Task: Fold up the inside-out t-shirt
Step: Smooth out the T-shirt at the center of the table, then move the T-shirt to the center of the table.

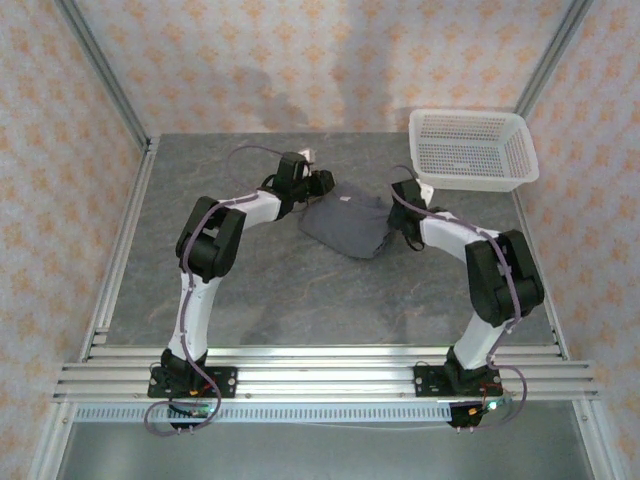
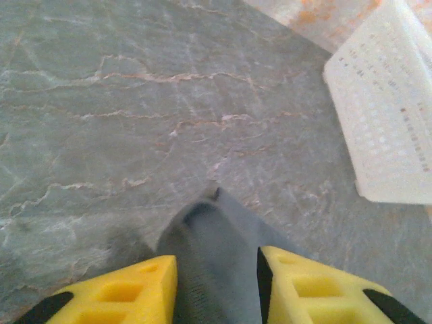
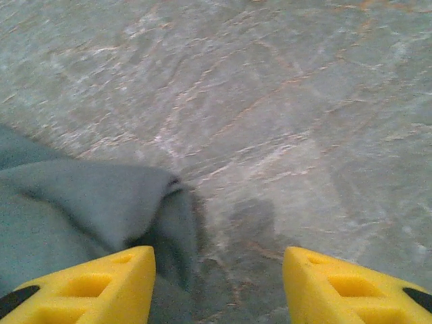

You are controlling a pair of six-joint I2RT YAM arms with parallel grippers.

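Observation:
The inside-out t-shirt point(image 1: 345, 225) lies as a crumpled dark slate-grey heap in the middle of the table. My left gripper point(image 1: 318, 185) sits at the heap's far left corner. In the left wrist view a bunched ridge of the t-shirt point(image 2: 219, 243) fills the gap of the left gripper point(image 2: 217, 287), and both yellow fingers stand apart, not gripping it. My right gripper point(image 1: 405, 218) hovers at the heap's right edge. In the right wrist view the right gripper point(image 3: 219, 280) stands open, with a fold of the t-shirt point(image 3: 101, 202) beside its left finger point(image 3: 101, 283) and mostly bare table between.
A white mesh basket point(image 1: 470, 148) stands at the back right of the grey marbled table point(image 1: 250, 290), and its wall point(image 2: 391, 115) shows in the left wrist view. Patterned walls and metal rails enclose the table on three sides.

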